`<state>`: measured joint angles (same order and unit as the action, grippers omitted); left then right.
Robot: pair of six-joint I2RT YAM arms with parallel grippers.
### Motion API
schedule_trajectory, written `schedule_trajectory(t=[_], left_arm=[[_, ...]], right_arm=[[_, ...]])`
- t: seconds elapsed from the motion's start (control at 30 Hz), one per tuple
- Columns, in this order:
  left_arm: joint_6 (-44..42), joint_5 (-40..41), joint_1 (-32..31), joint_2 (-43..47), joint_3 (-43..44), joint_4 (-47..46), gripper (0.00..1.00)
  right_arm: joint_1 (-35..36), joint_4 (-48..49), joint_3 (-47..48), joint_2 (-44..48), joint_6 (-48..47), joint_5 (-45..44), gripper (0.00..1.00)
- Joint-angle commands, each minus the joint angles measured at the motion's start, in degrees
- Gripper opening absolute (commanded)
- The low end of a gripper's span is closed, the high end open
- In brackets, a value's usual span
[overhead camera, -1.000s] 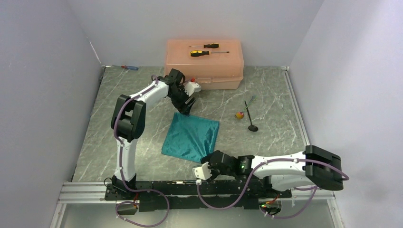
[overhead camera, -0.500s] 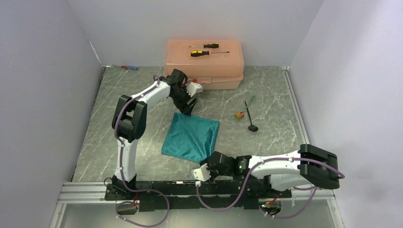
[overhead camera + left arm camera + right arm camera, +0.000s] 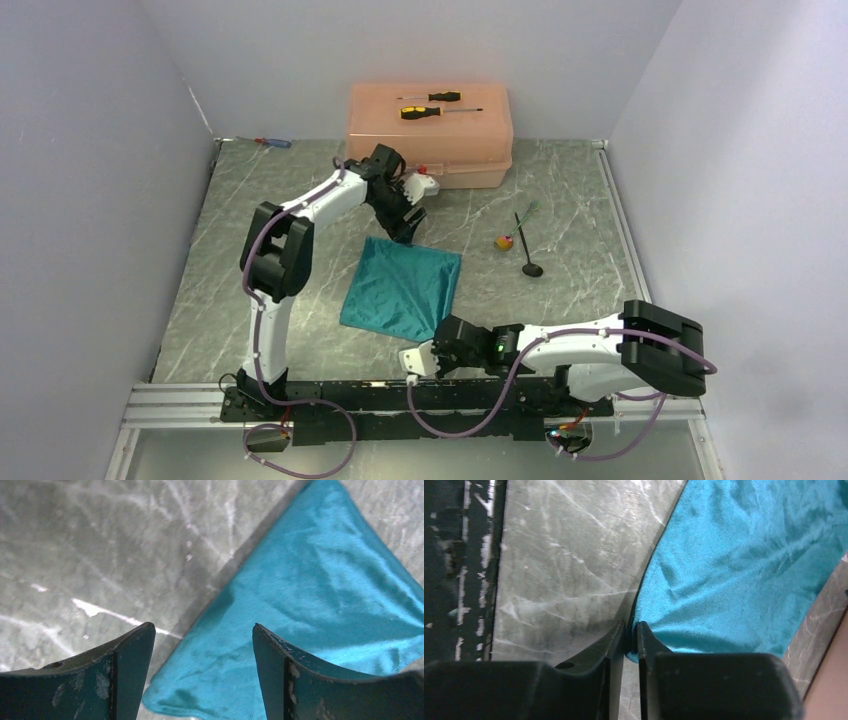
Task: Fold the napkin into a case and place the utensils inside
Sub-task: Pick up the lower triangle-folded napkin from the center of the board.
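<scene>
The teal napkin (image 3: 402, 289) lies mostly flat on the table's middle. My left gripper (image 3: 408, 229) is open just above its far edge; in the left wrist view the napkin (image 3: 310, 605) lies between and beyond the spread fingers (image 3: 127, 655). My right gripper (image 3: 441, 336) is shut on the napkin's near right corner; in the right wrist view the cloth (image 3: 744, 565) is pinched between the fingertips (image 3: 644, 635). The black spoon (image 3: 526, 252) and the thin fork (image 3: 527, 212) lie on the table to the right, apart from both grippers.
A peach plastic box (image 3: 430, 135) stands at the back with two yellow-and-black screwdrivers (image 3: 430, 105) on its lid. A small red-and-blue screwdriver (image 3: 272, 142) lies at the back left. A small coloured ball (image 3: 505, 241) sits beside the spoon. Grey walls close in both sides.
My left gripper has moved a little to the right along the napkin's far edge. My right gripper has come down slightly and closed, holding the near corner.
</scene>
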<state>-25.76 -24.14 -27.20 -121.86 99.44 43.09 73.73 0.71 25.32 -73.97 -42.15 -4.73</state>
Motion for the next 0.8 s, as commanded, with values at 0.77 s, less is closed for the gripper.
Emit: schedule_trajectory(t=[0.77], left_arm=[[-3.86, 3.86, -8.37, -3.81, -6.94, -6.56, 0.72]], right_arm=[[-10.68, 10.90, 4.24, 4.04, 9.79, 1.22, 0.00]])
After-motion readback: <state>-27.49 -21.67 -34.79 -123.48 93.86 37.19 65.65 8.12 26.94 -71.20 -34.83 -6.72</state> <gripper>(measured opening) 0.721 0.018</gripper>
